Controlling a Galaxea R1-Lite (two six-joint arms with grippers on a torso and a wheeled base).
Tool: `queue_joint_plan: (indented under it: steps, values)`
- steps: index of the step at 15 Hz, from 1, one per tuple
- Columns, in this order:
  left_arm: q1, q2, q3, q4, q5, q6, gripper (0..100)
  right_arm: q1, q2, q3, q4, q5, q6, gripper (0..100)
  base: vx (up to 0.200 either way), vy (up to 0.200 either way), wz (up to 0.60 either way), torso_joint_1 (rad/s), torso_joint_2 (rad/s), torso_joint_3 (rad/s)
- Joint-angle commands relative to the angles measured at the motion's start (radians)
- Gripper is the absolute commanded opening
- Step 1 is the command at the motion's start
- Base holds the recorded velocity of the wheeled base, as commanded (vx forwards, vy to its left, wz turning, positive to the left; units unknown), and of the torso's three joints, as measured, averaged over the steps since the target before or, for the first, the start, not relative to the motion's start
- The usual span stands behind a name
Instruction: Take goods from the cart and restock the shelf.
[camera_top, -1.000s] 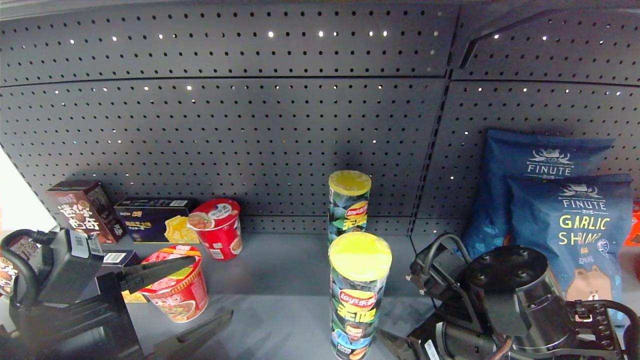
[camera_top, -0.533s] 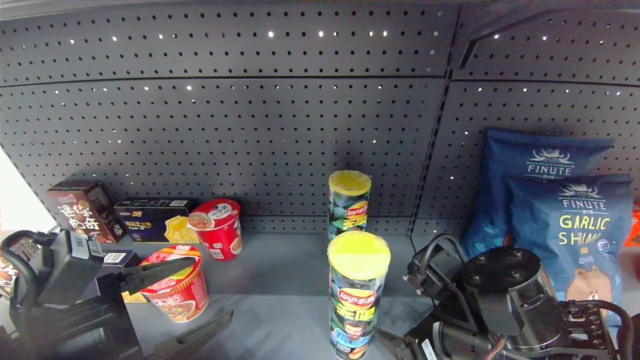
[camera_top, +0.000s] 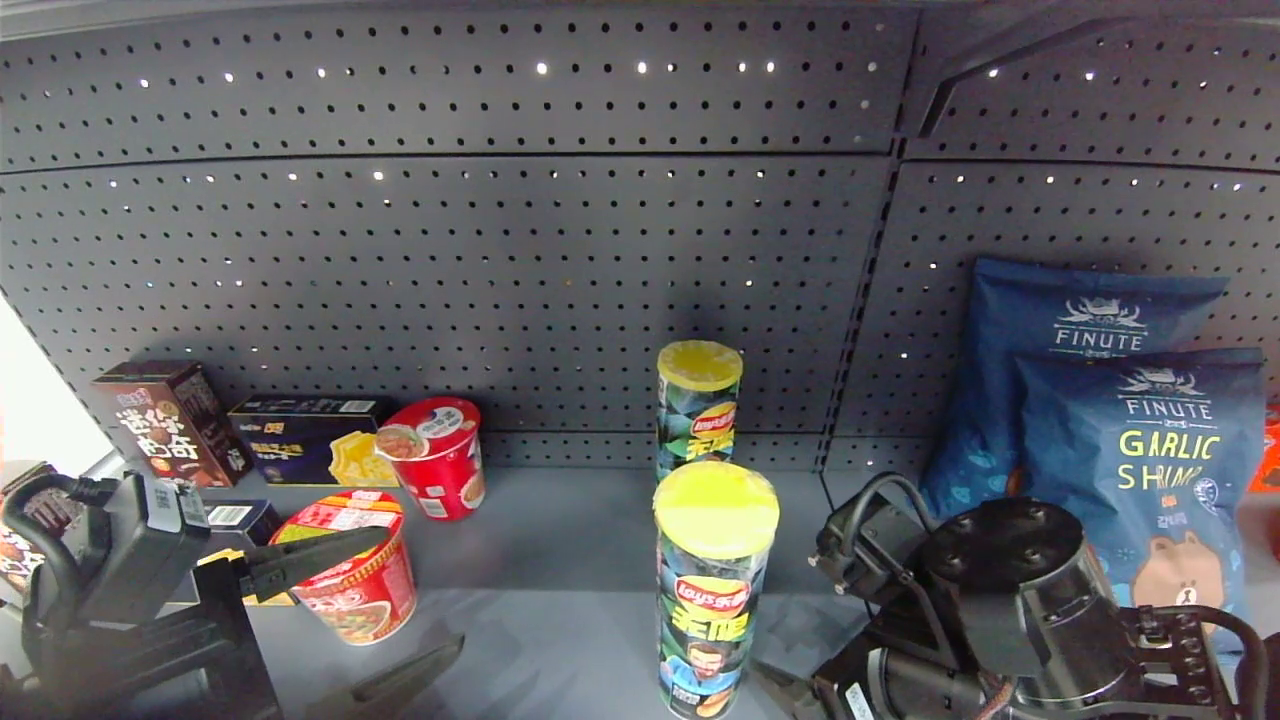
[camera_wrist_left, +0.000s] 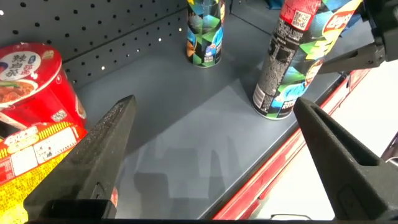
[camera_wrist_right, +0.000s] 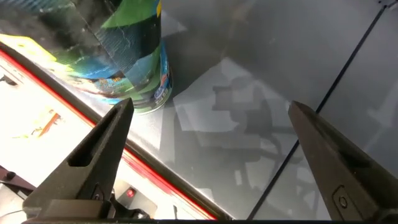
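Ref = front chip can (camera_top: 715, 590), yellow lid, upright on shelf deck (camera_top: 560, 540) close to the deck's red front strip (camera_wrist_left: 267, 165). Free-standing, nothing touching it.

Surroundings:
- Rear chip can (camera_top: 698, 405): directly behind ref, upright, near pegboard back (camera_top: 500, 280); clear gap betw. the two.
- Noodle cup (camera_top: 350, 570): well left of ref, upright, lid on. Second red cup (camera_top: 437, 455) behind it, upright, lid facing up.
- Dark box (camera_top: 310, 440) and brown box (camera_top: 170, 420): far left of ref, at the back.
- Two blue snack bags, front (camera_top: 1140, 470) and rear (camera_top: 1085, 320): right of ref, leaning on pegboard, front one overlapping the rear.

Grippers:
- Left gripper (camera_wrist_left: 214, 106): left of ref, at noodle cup; jaws spread wide, empty. One finger (camera_top: 310, 545) crosses in front of the cup's rim; contact w/ cup can't be judged.
- Right gripper (camera_wrist_right: 211, 107): just right of ref, low by the front strip; jaws wide apart, holding nothing, ref off to one side of the gap.

Obscured:
- Small box (camera_top: 235, 515) beside noodle cup, mostly behind left wrist.
- Lower part of the front bag hidden by right arm.
- Orange item (camera_top: 1268, 450) far right of ref, cut by frame; type unclear.
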Motion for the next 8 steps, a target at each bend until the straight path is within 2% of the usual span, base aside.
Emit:
queue_joint_plan:
  steps: [1,2,3,5,6,7,8]
  values:
    - [0.000,-0.041,0.007,-0.001,0.000,0.001,100,-0.007,-0.072,0.020,0.001,-0.003,0.003,100,0.000,0.000,0.00,0.000,0.00,0.000]
    - [0.003,-0.081,0.011,0.001,0.004,-0.001,100,-0.032,-0.118,0.028,-0.001,-0.003,0.018,100,0.000,0.000,0.00,0.000,0.00,0.000]
    - [0.035,-0.140,0.027,0.004,0.009,-0.004,100,-0.067,-0.170,0.036,-0.001,-0.009,0.061,100,0.000,0.000,0.00,0.000,0.00,0.000]
    - [0.147,-0.288,0.086,0.005,0.012,-0.007,100,-0.178,-0.322,0.093,0.012,-0.011,0.081,100,0.000,0.000,0.00,0.000,0.00,0.000]
    - [0.181,-0.374,0.122,0.008,0.021,-0.007,100,-0.231,-0.389,0.129,0.015,-0.011,0.081,100,0.000,0.000,0.00,0.000,0.00,0.000]
    - [0.199,-0.473,0.160,0.021,0.055,-0.009,100,-0.299,-0.460,0.165,0.015,-0.011,0.079,100,0.000,0.000,0.00,0.000,0.00,0.000]
    - [0.205,-0.593,0.186,0.080,0.106,-0.009,100,-0.377,-0.538,0.191,0.022,-0.011,0.075,100,0.000,0.000,0.00,0.000,0.00,0.000]
